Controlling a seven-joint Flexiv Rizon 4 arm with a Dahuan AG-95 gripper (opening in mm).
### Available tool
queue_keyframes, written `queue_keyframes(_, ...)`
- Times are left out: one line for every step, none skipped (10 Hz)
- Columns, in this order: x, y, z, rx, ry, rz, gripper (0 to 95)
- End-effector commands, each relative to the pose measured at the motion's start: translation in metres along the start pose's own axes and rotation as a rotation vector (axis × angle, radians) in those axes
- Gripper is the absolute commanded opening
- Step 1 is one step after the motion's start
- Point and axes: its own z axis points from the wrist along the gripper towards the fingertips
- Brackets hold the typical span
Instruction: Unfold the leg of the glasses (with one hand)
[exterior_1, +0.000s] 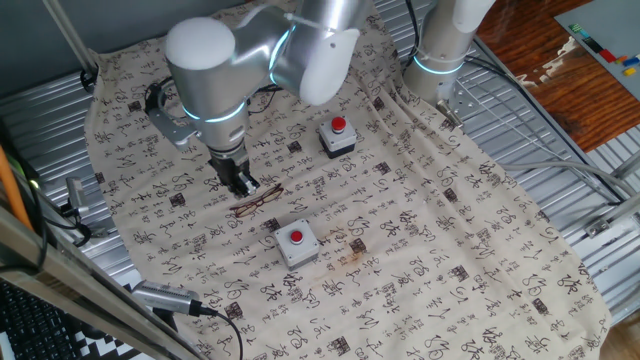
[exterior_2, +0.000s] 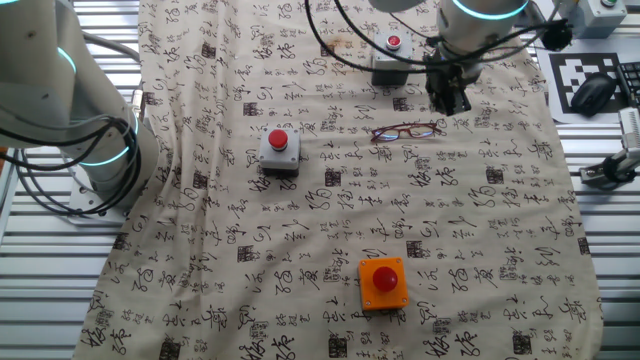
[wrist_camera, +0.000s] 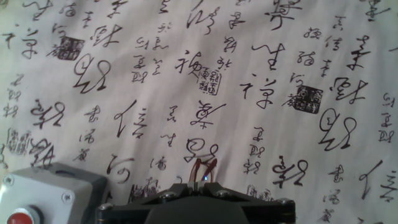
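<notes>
Because the glasses (exterior_1: 258, 201) are thin reddish-brown wire with clear lenses, we judge them very light, springy and easy to bend, so any grip has to be gentle and any push slow. They lie flat on the printed cloth (exterior_1: 420, 250) just below and in front of our gripper (exterior_1: 243, 184), whose fingertips hover well above the cloth; in the other fixed view the same gripper (exterior_2: 450, 100) hangs just beside the end of the glasses (exterior_2: 405, 131). From the hand view we see only a sliver of reddish wire (wrist_camera: 204, 168) poking out at the fingertips, and the fingers are together but not pinching that wire. With so little weight, the frame will likely skate across the cloth rather than let its hinge open, so we would take hold at the temple arm near the hinge, not on the lenses or the nose bridge. A grey button box (exterior_1: 296, 243) stands near the gripper on the far side of the glasses, another (exterior_1: 338, 138) well apart.
</notes>
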Motion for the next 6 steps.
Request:
queue_keyframes(-0.001,-0.002,0.001,-0.007,0.007,0.024,0.0)
queue_keyframes(-0.001,-0.003,0.001,-0.008,0.006,0.043,0.0)
queue_keyframes(-0.002,-0.002,0.005,-0.011,0.002,0.067,0.0)
queue_keyframes(-0.003,-0.003,0.010,-0.014,0.002,0.083,19.0)
queue_keyframes(-0.004,-0.006,0.017,-0.011,0.004,0.098,19.0)
queue_keyframes(-0.004,-0.007,0.022,-0.011,0.003,0.104,19.0)
